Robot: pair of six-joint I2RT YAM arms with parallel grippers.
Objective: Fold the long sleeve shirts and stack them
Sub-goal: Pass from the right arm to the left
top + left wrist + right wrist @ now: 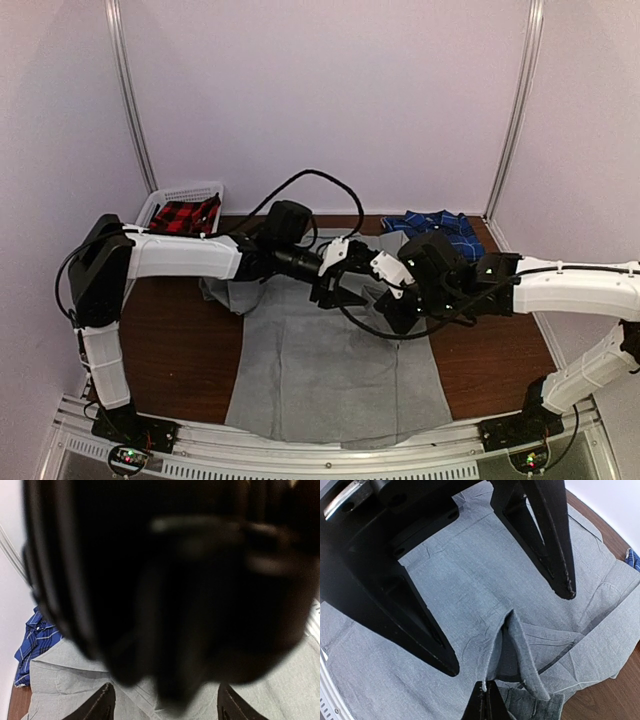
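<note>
The light grey shirt (pixel 330 370) lies spread on the table's middle, its hem at the near edge. It also shows in the right wrist view (pixel 470 580). My right gripper (pixel 486 700) is shut on a raised edge of this shirt near its upper part; in the top view it (pixel 392 308) sits over the shirt. My left gripper (pixel 340 290) is open just beside it, its fingers (pixel 445 655) straddling the lifted fold without touching it. The blue plaid shirt (pixel 437 225) lies crumpled at the back right. The left wrist view is mostly blocked by the right arm's dark body.
A white basket (pixel 160 200) at the back left holds a red plaid cloth (pixel 183 215). Bare brown table (pixel 170 350) shows on both sides of the grey shirt. The two arms meet closely over the shirt's top. White walls enclose the back and sides.
</note>
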